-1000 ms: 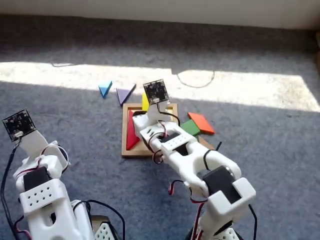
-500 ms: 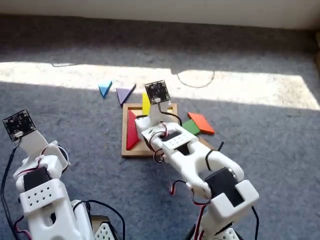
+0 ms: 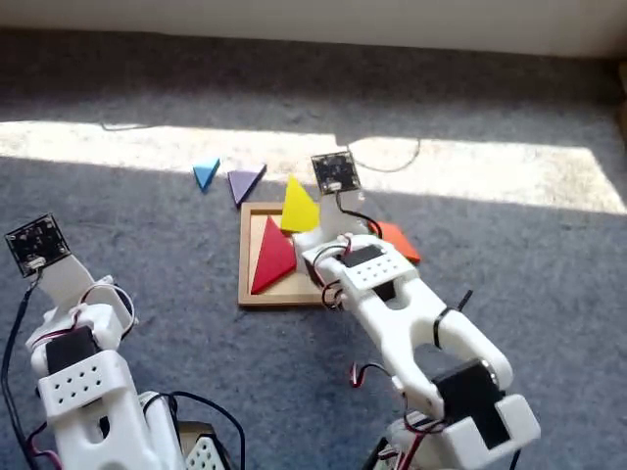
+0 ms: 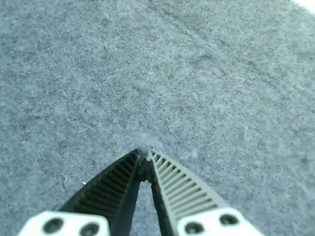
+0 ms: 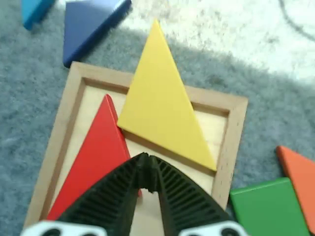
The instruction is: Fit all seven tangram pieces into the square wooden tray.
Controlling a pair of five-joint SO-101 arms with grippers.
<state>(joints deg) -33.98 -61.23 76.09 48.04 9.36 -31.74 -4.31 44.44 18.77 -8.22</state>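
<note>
- We find the right gripper [image 5: 146, 163] over the square wooden tray [image 5: 235, 137], fingers closed together on nothing — tips above the red triangle [image 5: 93, 157].
- That triangle lies inside the tray, along one side.
- The yellow triangle [image 5: 157, 98] sits partly inside — its tip pokes out over the far rim.
- The green piece [image 5: 268, 209] and orange piece [image 5: 300, 169] lie on the carpet [image 5: 275, 108] just outside.
- The left gripper [image 4: 144, 158] hangs over bare carpet, fingers closed, empty.

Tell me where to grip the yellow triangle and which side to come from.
Probably the narrow tip of the yellow triangle, pinched across its two slanting edges from above. That tip lies over the wooden tray's far rim and juts past it, while the wide end sits inside beside the red triangle, leaving less finger room there.
</note>
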